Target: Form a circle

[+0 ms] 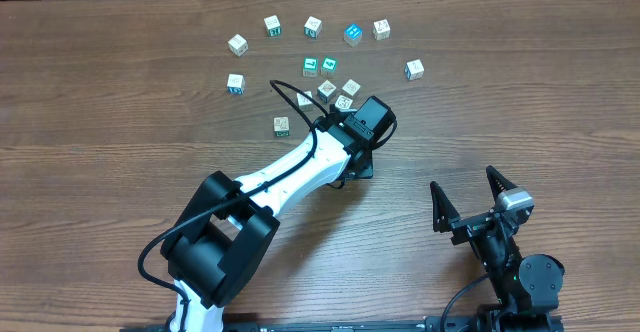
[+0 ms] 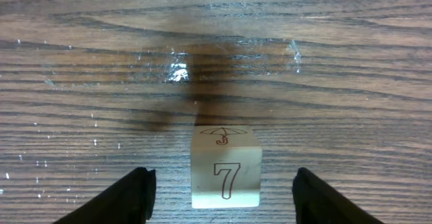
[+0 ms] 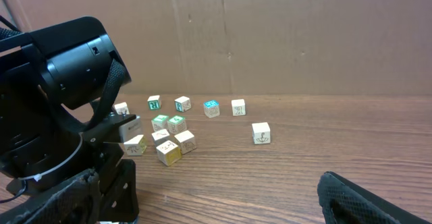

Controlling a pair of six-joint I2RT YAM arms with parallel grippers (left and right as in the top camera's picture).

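Pale-wood cube: sits on the table squarely between the left fingers. A red-outlined 7 is on the face toward the wrist camera and an umbrella on a side face. Bare wood shows on both sides of it, and neither finger touches it.
Left gripper: jaws partly open with one dark finger on each side of the cube. It grips nothing.
Cube group: pale and teal cubes packed close together just beyond the left fingers, with two teal ones at the far edge. In the overhead view the wrist hides the fingers themselves.
Outer arc: more cubes strung loosely farther out from the left fingers and spaced apart from one another. They curve around the group without closing into a ring.
Lone cube: lies to the left of the left wrist, apart from the group.
Right gripper: fingers stand apart with nothing between them, well away from every cube.
Table: brown wood grain, with shiny smears ahead of the left fingers.
Cardboard wall: stands behind the cubes.
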